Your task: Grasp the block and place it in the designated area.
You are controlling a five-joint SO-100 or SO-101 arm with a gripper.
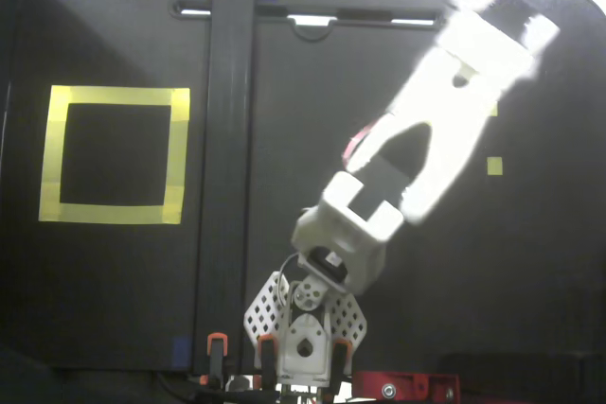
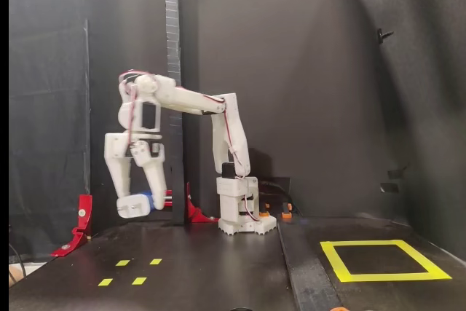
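In the side fixed view my gripper [image 2: 140, 204] hangs fingers-down, well above the black table at the left. It is shut on the block [image 2: 148, 196], of which a white face and a small blue patch show between the white fingertips. The designated area [image 2: 378, 277], a large square of yellow tape, lies far off at the right front of the table. In the fixed view from above, the same designated area [image 1: 114, 96] is at the left. There the blurred white arm [image 1: 426, 130] reaches from its base up to the top right and hides the gripper's fingers and the block beneath it.
A black flat strip [image 1: 232, 167] runs between the arm and the taped square, and a post [image 2: 172, 71] stands behind the arm. Small yellow tape squares [image 2: 122, 262] mark the floor below the gripper; one [image 1: 494, 166] shows from above. A red clamp [image 2: 80, 223] stands at the left.
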